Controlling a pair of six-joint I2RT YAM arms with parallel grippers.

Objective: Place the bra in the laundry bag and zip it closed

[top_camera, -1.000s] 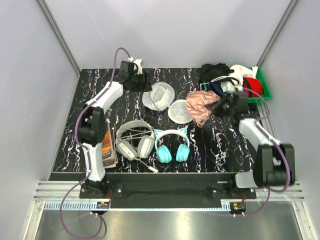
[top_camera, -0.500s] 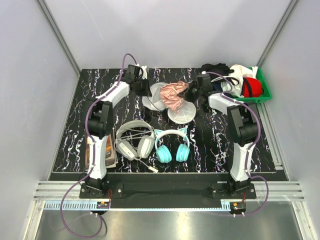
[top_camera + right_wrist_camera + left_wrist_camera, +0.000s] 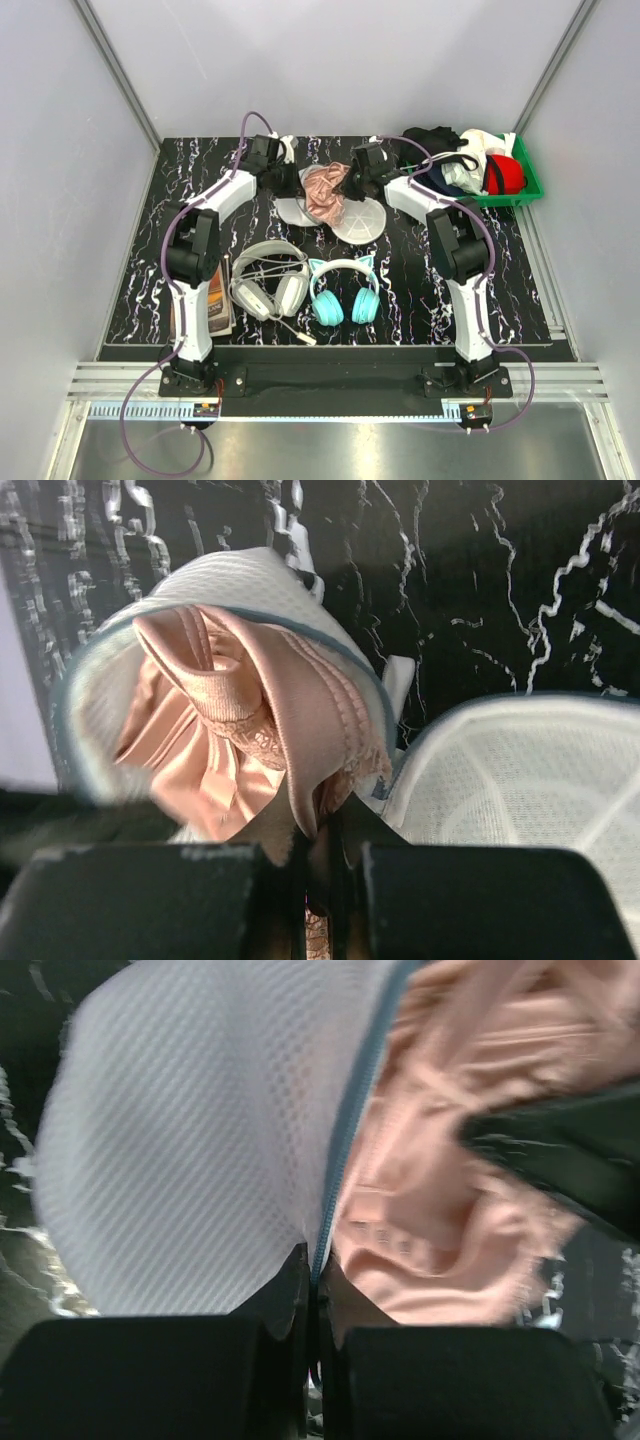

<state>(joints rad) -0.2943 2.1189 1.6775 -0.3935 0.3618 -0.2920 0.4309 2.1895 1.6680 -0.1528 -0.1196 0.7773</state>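
Observation:
The laundry bag [image 3: 364, 226], a white mesh pouch, lies open in two round halves at the middle back of the table. The pale pink bra [image 3: 324, 190] is bunched over its left half. My left gripper [image 3: 289, 180] is shut on the bag's blue-grey zipper rim [image 3: 345, 1140], with the white mesh [image 3: 190, 1140] to the left of the rim and the bra [image 3: 440, 1220] to the right. My right gripper [image 3: 350, 186] is shut on the bra's edge [image 3: 322, 780]. In the right wrist view the bra [image 3: 230, 710] sits inside one mesh half, with the other half [image 3: 520, 770] lying open beside it.
White-grey headphones [image 3: 270, 281] and teal cat-ear headphones [image 3: 345, 291] lie at the near middle. A green bin [image 3: 528, 183] with red, black and white garments stands at the back right. A magazine [image 3: 216, 296] lies by the left arm.
The right gripper has carried the bra leftward from near the green bin onto the open bag. The left gripper has closed on the bag's zipper rim.

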